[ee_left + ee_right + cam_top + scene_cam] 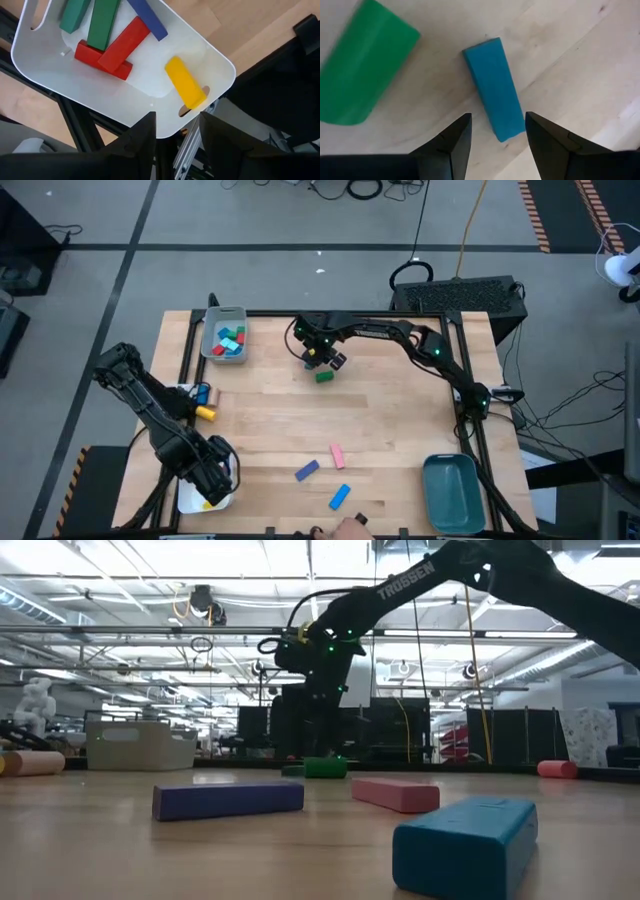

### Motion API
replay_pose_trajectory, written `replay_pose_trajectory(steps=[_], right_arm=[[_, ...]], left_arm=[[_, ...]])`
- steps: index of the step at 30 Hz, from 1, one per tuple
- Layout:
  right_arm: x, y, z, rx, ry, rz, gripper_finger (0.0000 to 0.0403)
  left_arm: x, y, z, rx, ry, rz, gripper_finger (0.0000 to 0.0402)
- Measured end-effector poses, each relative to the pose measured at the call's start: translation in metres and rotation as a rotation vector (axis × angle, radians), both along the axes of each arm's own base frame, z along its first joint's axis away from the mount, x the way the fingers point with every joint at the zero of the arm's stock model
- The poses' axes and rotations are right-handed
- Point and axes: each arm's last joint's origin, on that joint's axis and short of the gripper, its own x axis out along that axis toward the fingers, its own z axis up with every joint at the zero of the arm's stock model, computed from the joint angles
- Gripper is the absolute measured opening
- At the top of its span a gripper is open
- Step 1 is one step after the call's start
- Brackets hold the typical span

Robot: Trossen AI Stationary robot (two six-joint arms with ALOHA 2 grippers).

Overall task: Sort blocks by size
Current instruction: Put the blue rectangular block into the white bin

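Observation:
My right gripper (322, 360) hangs open over the far middle of the table, in the wrist view (497, 135) just above a small teal-blue bar (494, 86) that lies flat on the wood. A green cylinder (362, 70) lies on its side next to the bar (323, 377). My left gripper (215, 468) is open and empty above the white tray (210, 55) at the near left. That tray holds green, red, blue and yellow bars, among them the yellow one (184, 81). Pink (337, 455), purple (307, 470) and blue (340, 497) bars lie near the front.
A grey tray (212, 330) with several blocks stands at the far left. A teal tray (452, 492) stands at the near right. A yellow cylinder (205, 412) and small blocks (203, 393) lie at the left. A person's hand (350, 527) shows at the near edge.

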Motion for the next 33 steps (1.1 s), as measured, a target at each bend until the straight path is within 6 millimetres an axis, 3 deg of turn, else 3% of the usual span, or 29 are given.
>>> replay_pose_trajectory(steps=[11,21,25,30,33], right_arm=[[0.0,-0.005,-0.001,-0.029,-0.007,0.071,0.017],[0.003,-0.003,-0.007,-0.048,0.005,0.131,0.0132],[0.006,-0.001,-0.007,0.002,-0.042,0.12,0.0098],[0.011,-0.004,-0.003,0.066,-0.132,0.057,0.0016],[0.011,-0.004,-0.001,0.082,-0.13,0.028,0.0007]], left_arm=[[0.004,0.003,0.0,-0.005,-0.004,0.024,0.0153],[0.014,0.012,0.0,-0.014,0.001,0.073,0.0153],[0.014,0.012,0.0,-0.014,0.002,0.075,0.0153],[0.014,0.012,0.0,-0.014,0.002,0.074,0.0153],[0.014,0.012,0.0,-0.014,0.002,0.073,0.0153]])
